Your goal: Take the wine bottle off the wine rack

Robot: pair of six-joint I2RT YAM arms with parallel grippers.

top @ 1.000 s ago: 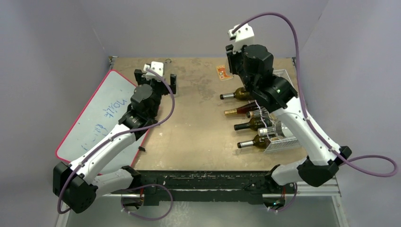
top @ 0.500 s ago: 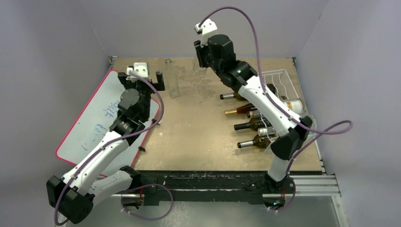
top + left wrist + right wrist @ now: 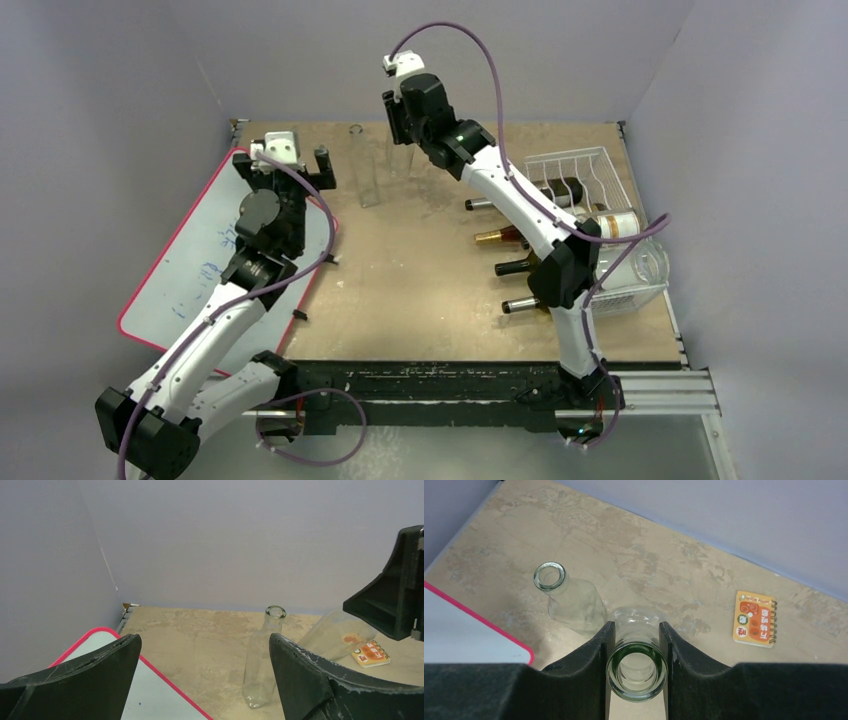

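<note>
Your right end effector (image 3: 636, 630) is closed tight around the neck of the wine bottle (image 3: 636, 669), one finger on each side just below the open mouth. The bottle is clear glass, off the wine rack (image 3: 580, 165), and hangs tilted over the desk (image 3: 420, 270), well to the left of the rack and toward the far wall. You cannot tell whether its base touches the desk.

A second clear bottle (image 3: 261, 670) stands upright on the desk, just beyond the held one on the side away from the rack. The two are near each other but apart.

Your left end effector (image 3: 202, 645) is wide open and holds nothing. It hovers farther from the rack again, over the far end of the red-edged whiteboard (image 3: 190, 270).

The rack sits at the right side of the desk, with several dark bottles (image 3: 520, 200) lying in it, their necks pointing out of its left side. A small orange notebook (image 3: 754, 617) lies flat on the desk between the held bottle and the rack.
</note>
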